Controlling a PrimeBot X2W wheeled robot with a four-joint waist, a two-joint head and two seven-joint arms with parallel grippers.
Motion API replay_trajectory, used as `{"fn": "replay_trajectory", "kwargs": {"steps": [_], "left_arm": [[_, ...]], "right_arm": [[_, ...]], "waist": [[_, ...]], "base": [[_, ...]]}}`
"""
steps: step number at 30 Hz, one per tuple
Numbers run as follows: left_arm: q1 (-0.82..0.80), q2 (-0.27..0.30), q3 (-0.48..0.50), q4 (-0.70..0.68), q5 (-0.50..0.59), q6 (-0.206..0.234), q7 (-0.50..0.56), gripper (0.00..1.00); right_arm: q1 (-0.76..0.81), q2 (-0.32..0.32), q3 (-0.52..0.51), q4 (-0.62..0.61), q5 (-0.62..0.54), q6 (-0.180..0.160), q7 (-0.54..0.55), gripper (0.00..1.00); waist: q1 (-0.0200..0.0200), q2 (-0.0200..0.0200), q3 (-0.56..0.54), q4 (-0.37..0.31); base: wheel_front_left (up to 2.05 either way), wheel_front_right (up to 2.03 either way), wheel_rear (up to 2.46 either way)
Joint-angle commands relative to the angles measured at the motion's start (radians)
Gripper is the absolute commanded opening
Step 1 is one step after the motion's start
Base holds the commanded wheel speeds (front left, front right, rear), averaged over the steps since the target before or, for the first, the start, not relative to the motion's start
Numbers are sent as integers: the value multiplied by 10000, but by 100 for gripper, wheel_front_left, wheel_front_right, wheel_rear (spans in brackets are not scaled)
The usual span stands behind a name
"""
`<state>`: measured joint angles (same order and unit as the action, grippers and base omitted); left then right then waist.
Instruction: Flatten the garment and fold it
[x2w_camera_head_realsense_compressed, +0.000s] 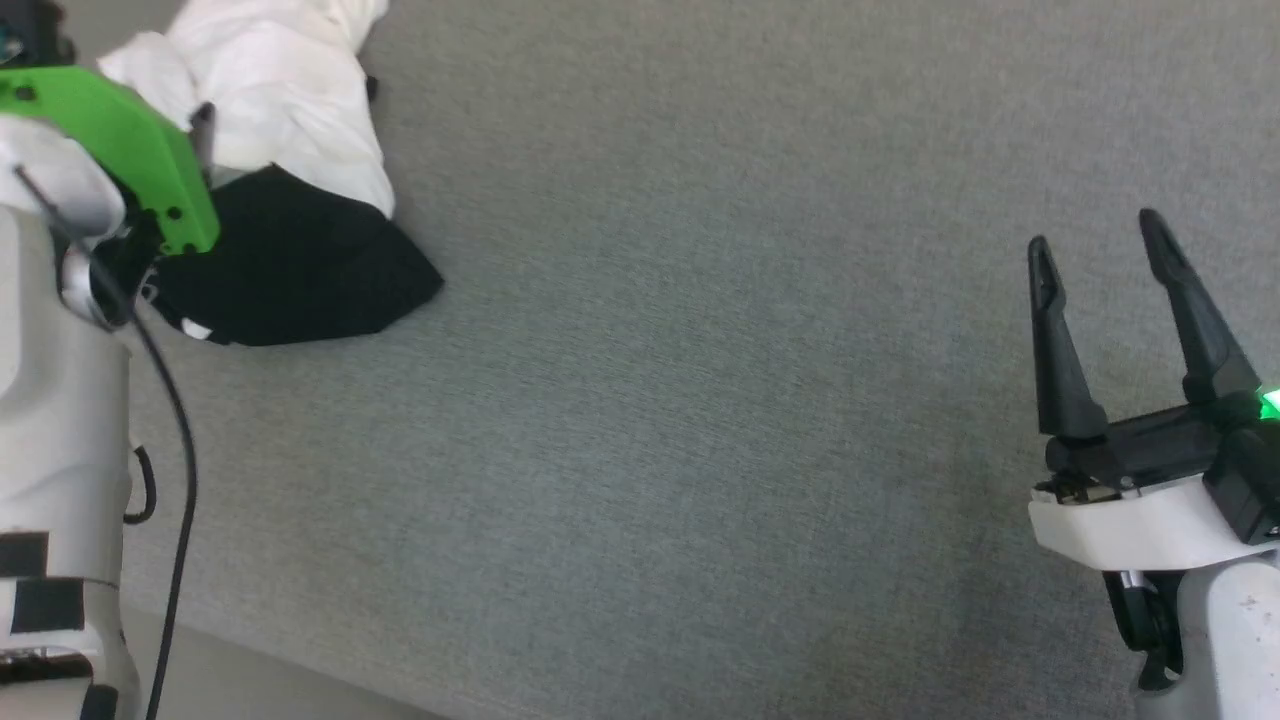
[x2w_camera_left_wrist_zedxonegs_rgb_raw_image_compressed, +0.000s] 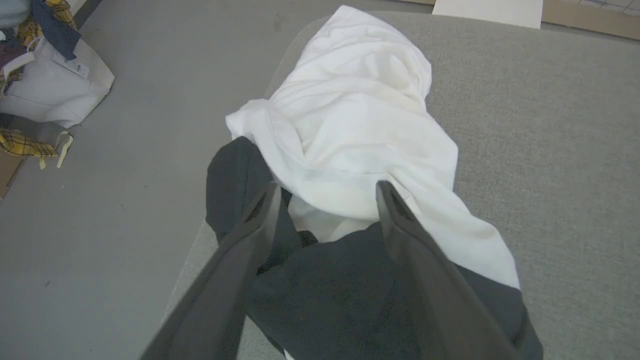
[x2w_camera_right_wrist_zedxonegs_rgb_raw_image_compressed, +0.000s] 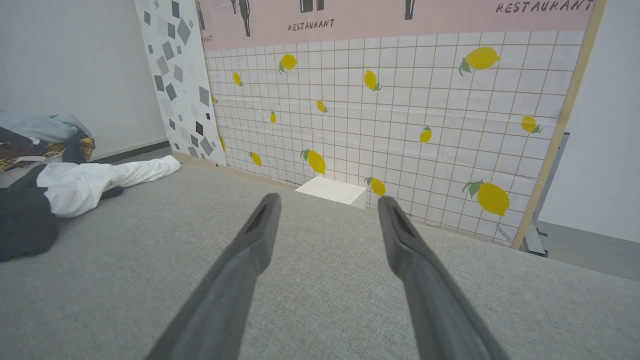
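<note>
While the garment (x2w_camera_left_wrist_zedxonegs_rgb_raw_image_compressed: 350, 125) lies bunched near the left edge of the grey surface (x2w_camera_head_realsense_compressed: 700, 400), the left gripper (x2w_camera_left_wrist_zedxonegs_rgb_raw_image_compressed: 325, 192) hovers over it, jaws spread and empty, and the right gripper (x2w_camera_head_realsense_compressed: 1095, 232) stands well apart, equally wide. Soft, light and floppy (it will sag), it probably wants pinching at a sleeve edge; the wall panel (x2w_camera_right_wrist_zedxonegs_rgb_raw_image_compressed: 450, 15) reads "RESTAURANT".

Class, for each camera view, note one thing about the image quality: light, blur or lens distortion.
Head view: flat, even light, hardly any shadow, the white of the garment nearly washed out. Left wrist view: the left pincer looks close and soft, the cloth folds clear. Right wrist view: wide-angle stretch, the lemon panel has side edges that splay upward.
</note>
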<state>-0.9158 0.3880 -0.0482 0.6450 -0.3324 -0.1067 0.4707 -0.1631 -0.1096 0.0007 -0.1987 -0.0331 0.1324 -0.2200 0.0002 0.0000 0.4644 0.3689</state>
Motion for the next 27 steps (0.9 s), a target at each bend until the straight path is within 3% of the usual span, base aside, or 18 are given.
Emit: {"fn": "replay_trajectory", "kwargs": {"steps": [1, 9, 13, 14, 15, 16, 27], "left_arm": [[-375, 152, -294, 223, -356, -74, 448, 100], [-758, 518, -1578, 1297, -1779, -161, 2564, 100], [-833, 545, -1980, 1799, -2214, -203, 3021, 100], [-867, 534, -2108, 1891, -2322, -215, 3076, 93], [-897, 535, -2208, 1947, -2424, -224, 3105, 9], [-924, 539, -2381, 1999, -2563, -236, 3208, 0], [-1591, 1816, -3329, 1102, -2099, -239, 1543, 0]], "right_arm": [[-201, -70, 41, -150, -58, -15, -102, 100], [-465, -225, 189, -485, -116, -16, -266, 100], [-512, -239, 323, -525, -160, -17, -349, 100], [-525, -237, 337, -534, -160, -17, -372, 100], [-531, -236, 350, -538, -161, -17, -390, 100], [-535, -235, 360, -530, -158, -17, -413, 100], [-5, 147, 316, -149, 35, -17, -417, 100]], "waist": [[-2, 0, 694, -293], [-2, 0, 1421, -343], [-2, 0, 1581, -261], [-2, 0, 1594, -222], [-2, 0, 1604, -191], [-2, 0, 1575, -143], [-2, 0, -210, 129]], "base": [[0, 0, 0], [0, 0, 0], [0, 0, 0], [0, 0, 0], [0, 0, 0], [0, 0, 0], [0, 0, 0]]}}
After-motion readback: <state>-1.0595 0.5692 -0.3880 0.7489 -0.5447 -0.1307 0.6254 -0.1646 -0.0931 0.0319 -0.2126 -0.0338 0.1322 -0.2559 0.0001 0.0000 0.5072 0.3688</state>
